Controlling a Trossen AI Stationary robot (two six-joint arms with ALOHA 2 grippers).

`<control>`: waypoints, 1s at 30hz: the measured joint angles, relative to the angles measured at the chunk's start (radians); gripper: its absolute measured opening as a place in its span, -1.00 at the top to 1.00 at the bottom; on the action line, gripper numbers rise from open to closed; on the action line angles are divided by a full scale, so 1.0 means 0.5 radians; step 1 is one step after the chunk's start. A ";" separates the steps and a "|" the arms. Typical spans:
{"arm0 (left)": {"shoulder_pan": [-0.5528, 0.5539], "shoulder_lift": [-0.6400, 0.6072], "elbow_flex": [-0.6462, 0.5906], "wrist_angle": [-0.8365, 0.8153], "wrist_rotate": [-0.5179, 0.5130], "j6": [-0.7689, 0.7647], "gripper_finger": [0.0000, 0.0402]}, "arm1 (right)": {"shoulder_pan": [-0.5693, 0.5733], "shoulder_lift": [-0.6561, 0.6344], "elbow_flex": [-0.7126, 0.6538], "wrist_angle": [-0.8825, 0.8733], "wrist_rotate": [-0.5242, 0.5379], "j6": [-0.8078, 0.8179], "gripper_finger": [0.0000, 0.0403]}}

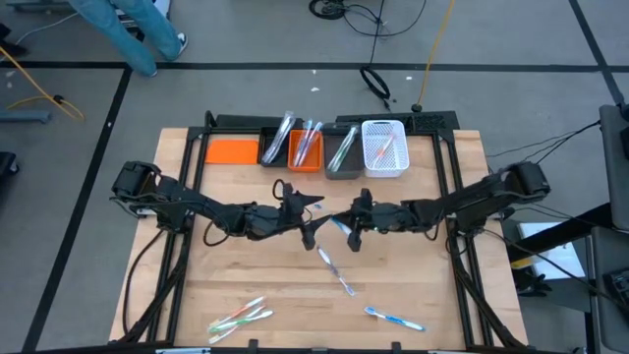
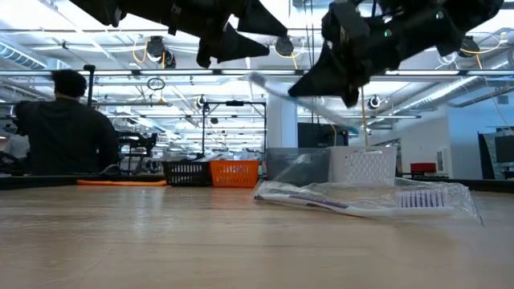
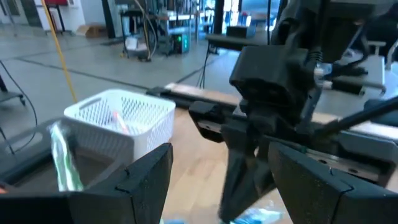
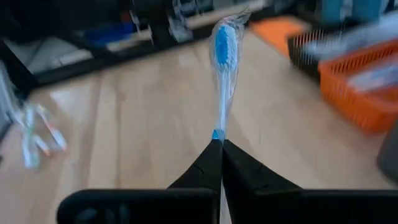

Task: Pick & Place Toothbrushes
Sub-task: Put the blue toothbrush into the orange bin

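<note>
Holding a clear-wrapped toothbrush with a blue head point(image 4: 222, 68), the right gripper point(image 4: 219, 146) has its two dark fingers pinched tight around its middle, head end sticking straight out ahead of the tips; in the high view that gripper point(image 1: 346, 228) sits mid-table w/ the brush angled off it, clear of the wood. So the step in hand looks like the carry/hand-over part of one pick-and-place cycle: brush is lifted, not yet binned. The left gripper point(image 1: 307, 208) is right beside it at table centre, jaws spread wide & empty; its wrist view shows both fingers point(image 3: 149, 177) apart w/ the right arm's black wrist just in front. Whether a pass between arms is intended I can't tell. Bins line the far edge: a flat orange tray point(image 1: 232, 150), a black mesh bin point(image 1: 273, 147), an orange mesh bin point(image 1: 306, 150), a grey bin point(image 1: 343, 154) and a white perforated basket point(image 1: 384, 147), the last four already w/ wrapped brushes inside. Left to do: one wrapped toothbrush lying loose mid-table point(image 1: 335, 270), a blue-handled one near the front edge point(image 1: 394, 318), and a small bunch of green/pink ones at front left point(image 1: 239, 317). Next move, as I judge it: swing the held brush over the matching bin, likely by colour, get it lined up lengthwise w/ the bin opening, then release low so it doesn't bounce out; the left arm needs to stay out of the path, since the two wrists are v. close.
</note>
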 joint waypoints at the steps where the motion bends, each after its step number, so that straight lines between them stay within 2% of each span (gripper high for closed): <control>1: 0.000 0.000 0.000 0.024 0.000 0.011 -0.34 | -0.004 -0.040 0.000 -0.003 0.007 -0.027 1.00; 14: -0.001 -0.001 0.000 0.092 0.004 0.004 -0.34 | -0.013 -0.459 0.001 0.029 0.115 -0.367 1.00; 17: -0.006 0.000 0.000 0.079 0.003 -0.003 -0.34 | -0.012 -0.523 0.002 0.048 0.210 -0.420 1.00; 30: -0.005 0.000 0.000 0.209 0.003 0.003 -0.34 | 0.040 -0.554 0.002 0.090 0.205 -0.463 1.00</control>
